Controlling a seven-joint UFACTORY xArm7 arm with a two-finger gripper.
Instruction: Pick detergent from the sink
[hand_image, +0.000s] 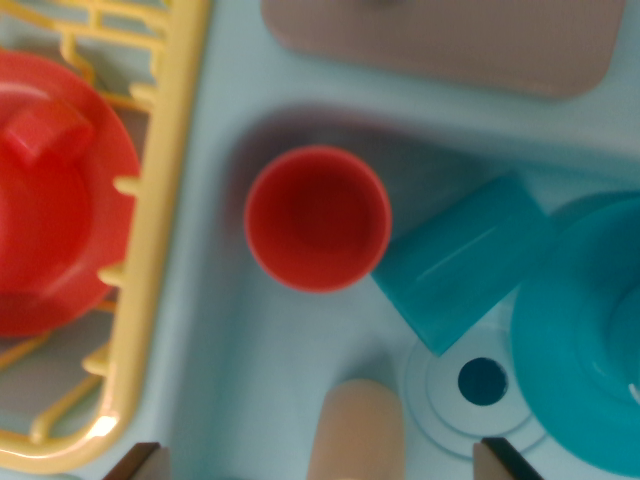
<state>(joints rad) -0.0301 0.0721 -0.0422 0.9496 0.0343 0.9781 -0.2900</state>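
Wrist view, taken from above the sink (250, 360). Detergent taken to be the pale beige rounded thing (358, 430) at the basin's near edge, just beside the drain (482, 382); too blurred and too cropped to identify with certainty.

Shown elsewhere in the basin: red cup (318, 218) upright toward the far left corner; teal cup (465, 262) on its side, touching or nearly touching the red cup; teal dish (585, 330) against the right edge. Outside the basin: yellow rack (165, 200) with a red lid (50, 190) on the wrist view's left, tan mat (440, 40) beyond the far rim.

Step judged as approach, grasp not yet made. Next move judged to call for a straight descent over the beige thing, clear of the two cups, then closure.

Gripper (320, 461) spread wide, only two dark fingertips (140, 462) visible at the lower edge, one on each side of the beige thing. Nothing held; no contact seen.
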